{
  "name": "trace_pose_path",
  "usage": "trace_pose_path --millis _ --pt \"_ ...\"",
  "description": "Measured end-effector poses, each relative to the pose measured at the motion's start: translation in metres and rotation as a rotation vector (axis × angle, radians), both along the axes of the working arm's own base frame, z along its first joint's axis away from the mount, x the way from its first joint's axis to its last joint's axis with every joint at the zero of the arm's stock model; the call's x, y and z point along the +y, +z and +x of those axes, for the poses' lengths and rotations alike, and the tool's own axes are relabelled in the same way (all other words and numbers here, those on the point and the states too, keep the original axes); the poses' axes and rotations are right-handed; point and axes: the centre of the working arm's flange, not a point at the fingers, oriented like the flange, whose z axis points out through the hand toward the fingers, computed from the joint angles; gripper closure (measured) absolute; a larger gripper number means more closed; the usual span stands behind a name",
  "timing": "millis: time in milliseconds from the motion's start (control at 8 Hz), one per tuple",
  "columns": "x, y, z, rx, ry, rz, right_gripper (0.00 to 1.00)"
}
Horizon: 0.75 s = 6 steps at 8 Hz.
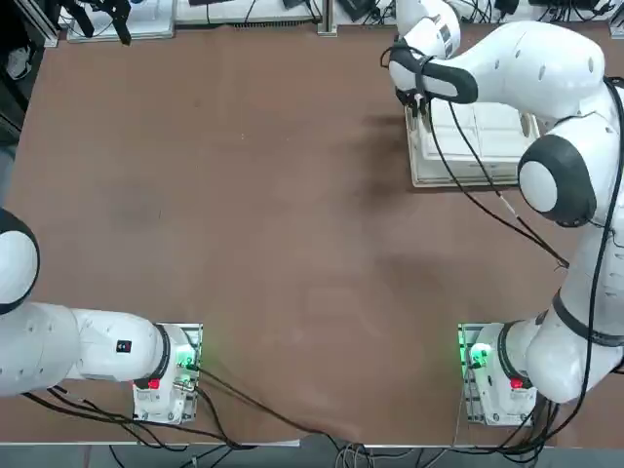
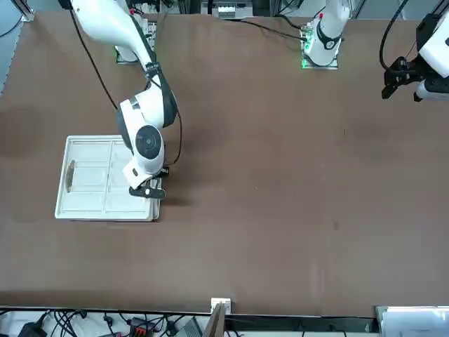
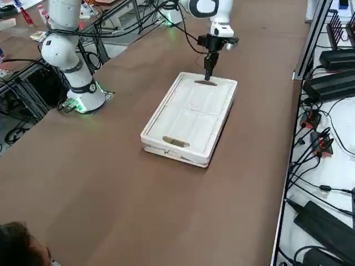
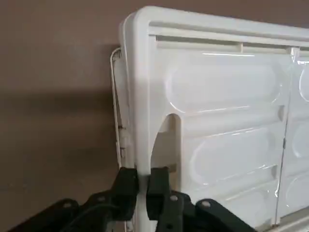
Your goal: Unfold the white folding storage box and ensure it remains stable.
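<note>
On the brown bench [image 1: 244, 244] the white folding storage box [image 2: 98, 179] lies collapsed as a flat slab. In the front view it sits toward the bench's left edge, about midway between the far and near edges; in the top view it shows at the far right of the bench, partly covered by the working arm. Its long sides run along the bench's width. An oval handle cut-out shows in the folded panel at the box's end nearest the bench's side edge, and the folded wall panels lie flat inside the thick rim.

Further right in the front view, the right gripper [image 2: 149, 191] hangs at the box's inner short end, the end that faces the middle of the bench, pointing down at the rim. In the right side view the gripper [image 3: 208, 75] stands upright over the handle cut-out at that same end, with the box [image 3: 191, 117] stretching away from it. The wrist view shows the black jaws clenched on the rim [image 4: 143, 121] of the box at its handle notch, one finger [image 4: 126, 189] on the outer face and the other on the inner face, the white plastic pinched between them. The box's base rests on the bench, with the gripped rim being lifted off it.
</note>
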Motion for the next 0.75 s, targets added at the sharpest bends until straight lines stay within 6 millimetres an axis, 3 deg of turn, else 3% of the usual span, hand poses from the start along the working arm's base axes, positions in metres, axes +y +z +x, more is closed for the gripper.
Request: trace_pose_path --millis 375,750 --pt "0.01 0.026 -0.001 0.012 -0.003 -0.066 0.86" --pt "0.022 0.032 -0.006 -0.041 -0.032 -0.131 0.86"
